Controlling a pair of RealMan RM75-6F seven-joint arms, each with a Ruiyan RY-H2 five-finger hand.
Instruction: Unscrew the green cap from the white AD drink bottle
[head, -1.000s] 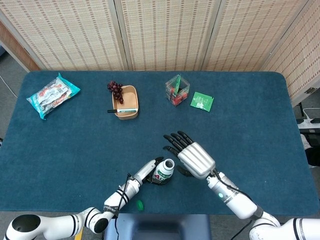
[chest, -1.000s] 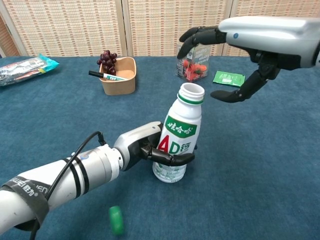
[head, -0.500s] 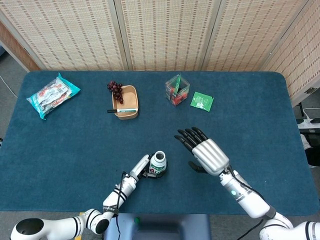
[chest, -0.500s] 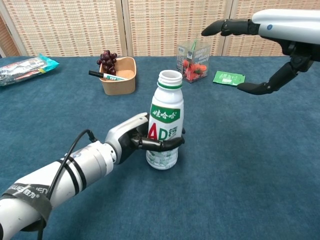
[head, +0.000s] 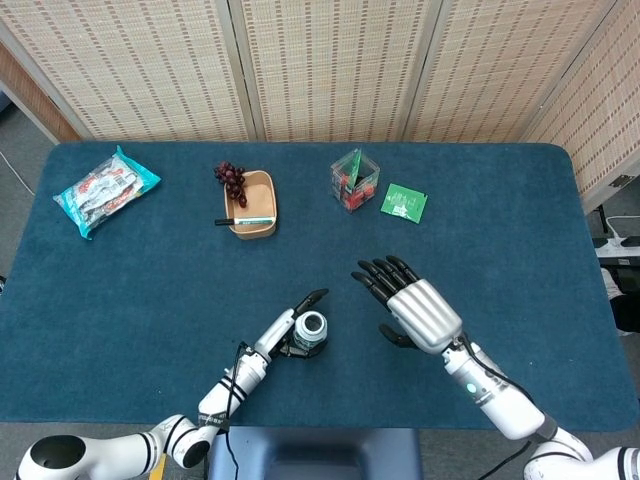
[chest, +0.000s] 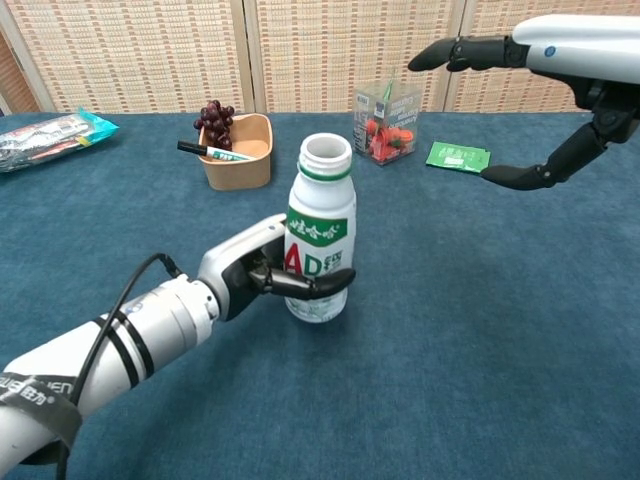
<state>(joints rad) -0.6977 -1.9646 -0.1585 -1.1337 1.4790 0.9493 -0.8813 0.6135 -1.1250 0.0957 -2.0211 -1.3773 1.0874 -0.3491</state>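
Observation:
The white AD drink bottle (chest: 318, 240) is held upright just above the blue table, its mouth open with no cap on it and a green ring around its neck. From above, the AD drink bottle (head: 311, 328) shows near the front middle. My left hand (chest: 252, 272) grips its lower body from the left, with fingers (chest: 312, 283) wrapped across the label. In the head view one finger of my left hand (head: 284, 336) points away past the bottle. My right hand (head: 417, 311) hovers to the bottle's right, fingers spread, holding nothing; that right hand (chest: 545, 60) shows at the chest view's upper right. No green cap shows.
A wooden bowl (head: 253, 205) with grapes and a marker sits at the back left. A clear box (head: 354, 180) and a green packet (head: 404, 202) lie at the back right. A snack bag (head: 105, 190) lies far left.
My left hand has lifted the bottle a little and carried it leftward. My right hand has drawn back to the right, away from the bottle's mouth. The green cap on the table has left view.

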